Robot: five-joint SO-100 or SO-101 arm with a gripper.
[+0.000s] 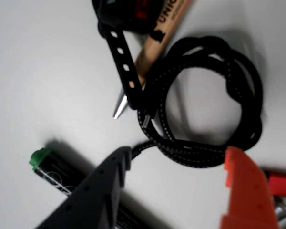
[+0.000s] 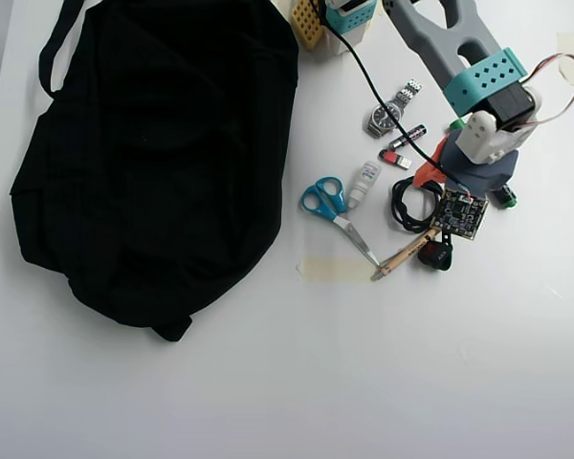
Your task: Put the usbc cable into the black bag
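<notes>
1. Black braided cord = the usbc cable (image 1: 205, 114), coiled in a loose loop on the white table (image 1: 47, 71); wrist view shows it centre-right, one short metal-tipped plug end (image 1: 146, 119) poking out at the loop's left side.
2. Overhead view: same cable (image 2: 403, 204) lies right of centre, partly under my arm's camera board (image 2: 460, 212), well apart from the black bag (image 2: 153, 153).
3. Bag fills the upper left of the overhead view, floppy cloth, strap loop (image 2: 55, 43) at its top left corner. I can't make out where its mouth is.
4. Gripper (image 1: 174, 160) hangs over the cable w/ claw spread: dark finger (image 1: 97, 191) lower left, orange finger (image 1: 245, 191) lower right, the near arc of the coil showing between the tips. Nothing pinched. Can't tell if the tips touch the cord or table.
5. Wrist view neighbours: wooden pen (image 1: 155, 47) w/ silver tip crossing under the coil's upper left; black watch (image 1: 128, 12) at top edge, its holed strap (image 1: 121, 62) running down to the plug end; green-capped black marker (image 1: 62, 174) partly behind the dark finger; a red item (image 1: 281, 183) at right edge, blurred.
6. Overhead view neighbours: blue-handled scissors (image 2: 330, 206) left of the cable, small white bottle (image 2: 364, 182) beside them, wristwatch (image 2: 390, 113) above, tape strip (image 2: 333, 269) below the scissors.
7. Arm (image 2: 459, 57) enters from the top, grey links, teal bracket.
</notes>
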